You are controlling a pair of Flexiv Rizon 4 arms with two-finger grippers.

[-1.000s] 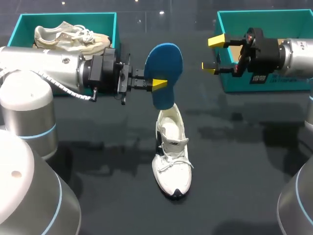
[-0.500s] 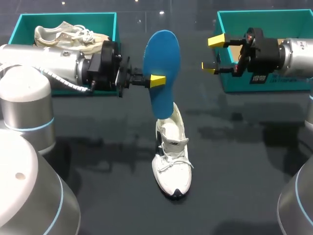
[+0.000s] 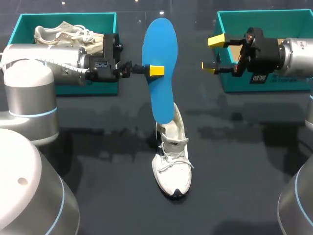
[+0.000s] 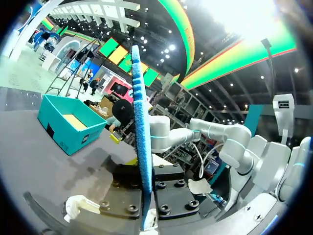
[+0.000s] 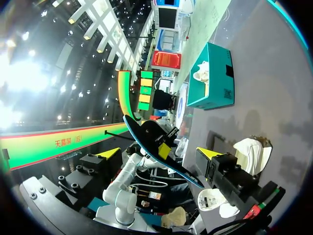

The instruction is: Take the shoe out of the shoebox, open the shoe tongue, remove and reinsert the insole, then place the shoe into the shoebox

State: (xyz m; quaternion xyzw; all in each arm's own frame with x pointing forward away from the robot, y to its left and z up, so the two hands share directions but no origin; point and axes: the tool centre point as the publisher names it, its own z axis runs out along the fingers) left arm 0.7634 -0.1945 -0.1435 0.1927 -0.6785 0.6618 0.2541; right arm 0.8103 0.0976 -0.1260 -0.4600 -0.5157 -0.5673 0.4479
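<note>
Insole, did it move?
Yes. The insole swung up: its top climbed nearly to the left box's far rim, while the shoe stayed put.

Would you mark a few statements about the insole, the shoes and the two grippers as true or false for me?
1. The left gripper is shut on the blue insole. True.
2. The insole lies flat on the table. False: it is held upright in the air, with its lower end by the heel of the white shoe.
3. The right gripper holds the white shoe. False: it is open and empty, in front of the right shoebox, and the shoe stands on the table.
4. A cream shoe lies in the left shoebox. True.
</note>
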